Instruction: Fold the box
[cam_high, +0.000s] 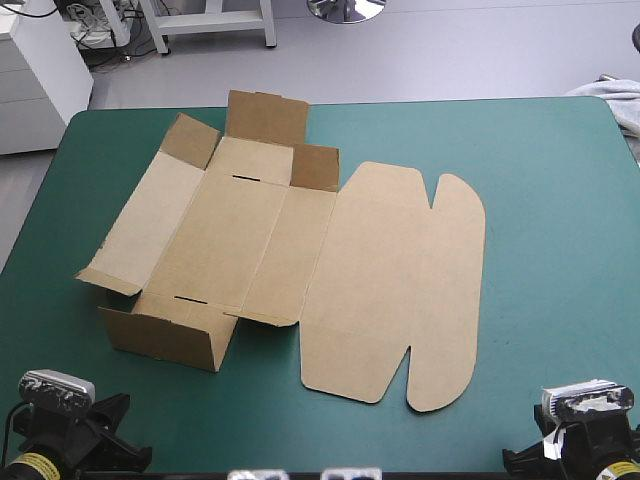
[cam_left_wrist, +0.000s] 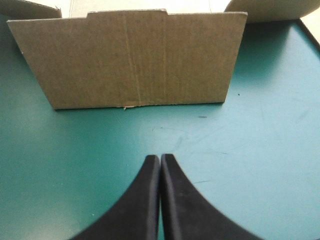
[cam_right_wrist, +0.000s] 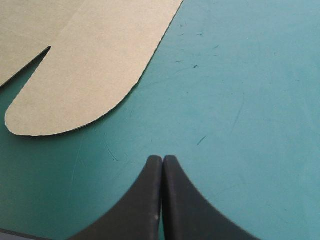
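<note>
Box (cam_high: 300, 265) on teal-green cover (cam_high: 560, 250)

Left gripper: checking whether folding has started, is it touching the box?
Apart. In the left wrist view, a strip of bare teal-green cover lies between the shut left gripper and the box, whose raised near wall stands ahead.

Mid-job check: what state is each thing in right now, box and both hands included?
Brown cardboard box: partly folded; near end wall and far flaps raised, rounded lid flat on the teal-green cover.
Left hand, black fin-shaped fingers: shut, empty, facing the raised wall.
Right hand: shut, empty, near the lid's rounded tab.
Pale cloth: crumpled at the cover's far right corner.
</note>
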